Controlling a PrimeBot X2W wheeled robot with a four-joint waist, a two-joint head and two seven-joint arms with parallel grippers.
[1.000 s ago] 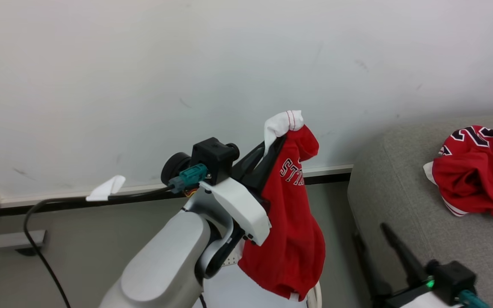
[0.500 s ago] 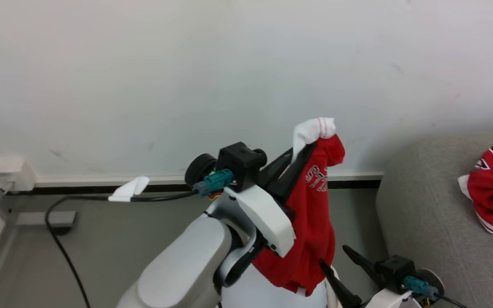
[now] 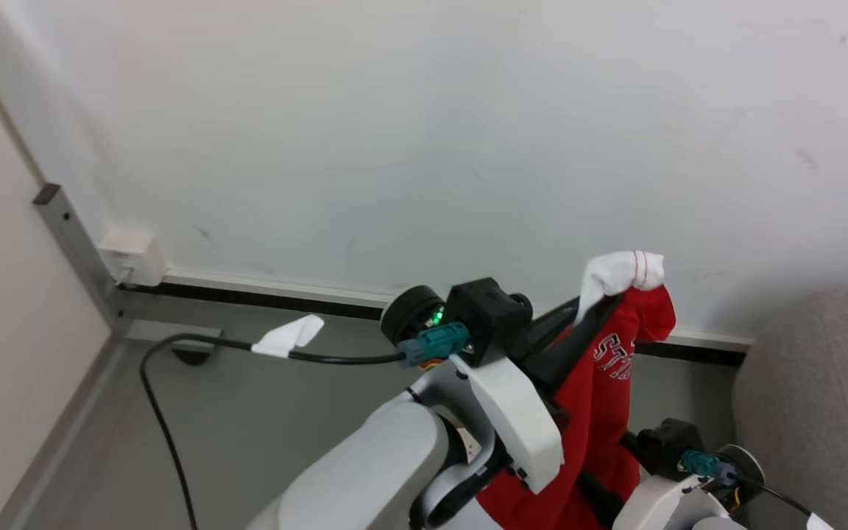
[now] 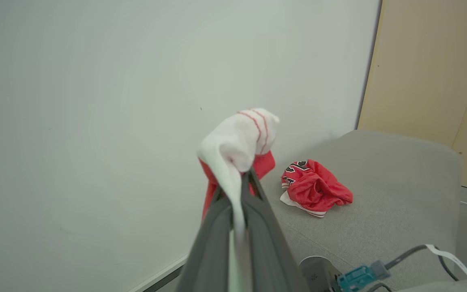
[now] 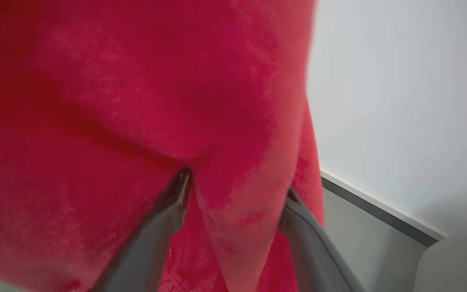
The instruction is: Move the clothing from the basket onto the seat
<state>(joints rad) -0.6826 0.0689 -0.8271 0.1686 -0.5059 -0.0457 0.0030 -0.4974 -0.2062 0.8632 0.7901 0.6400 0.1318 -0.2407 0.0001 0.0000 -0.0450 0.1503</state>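
The jersey [image 3: 608,419] is hanging in the air, clear of the sofa [image 4: 399,194]. The left gripper [image 3: 582,313] is gripping it by its white-trimmed edge, with the jaws clenching the cloth at their tips. A white fold with red stitching is bunching up above the fingertips. The red body with white lettering is drooping down beside the left arm's white wrist shell. In the left wrist view the two dark fingers [image 4: 213,247] are lying pressed together, and a strip of white cloth is running down between them.

The jersey's lower part is falling across the right gripper [image 5: 237,184]. Its jaws are standing spread wide and released. Red cloth is sagging between them and covering their tips, and nothing is being squeezed.

A second jersey [image 4: 314,190] is lying crumpled on the sofa, close to the edge that runs along the wall [image 3: 424,132] and well apart from the hanging one.

A black cable [image 3: 350,360] carrying a white tag [image 3: 288,337] is running from the left wrist and curving down over the grey floor [image 3: 262,442]. A small white box [image 3: 133,258] is sitting on the wall just above the skirting, in the corner. A beige panel [image 4: 428,69] is standing behind the sofa's far end.
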